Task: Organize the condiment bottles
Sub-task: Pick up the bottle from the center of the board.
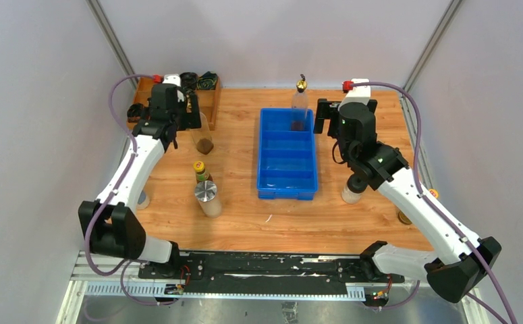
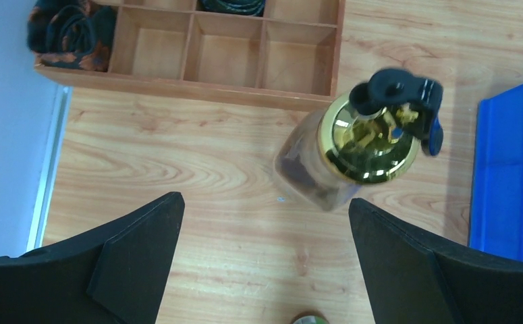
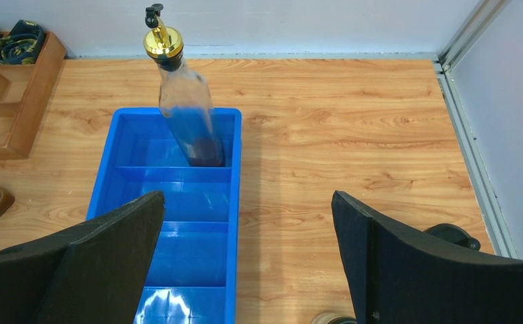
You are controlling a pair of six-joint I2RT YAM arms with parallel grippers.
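left gripper (image 2: 264, 202): fingers wide apart, empty; clear bottle (image 2: 370, 145) ahead, left of blue tray (image 2: 508, 169) | right gripper (image 3: 246, 196): wide apart, empty; second bottle (image 3: 187, 111) in tray's far compartment

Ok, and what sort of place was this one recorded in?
Most likely a robot lab test cell: white panel walls and aluminium posts enclose a wood-grain table, with the left arm and right arm bolted to a black rail.

Pale grey walls (image 1: 272, 34) with aluminium corner posts (image 1: 115, 40) around a light wooden tabletop (image 1: 245, 219), evenly lit.
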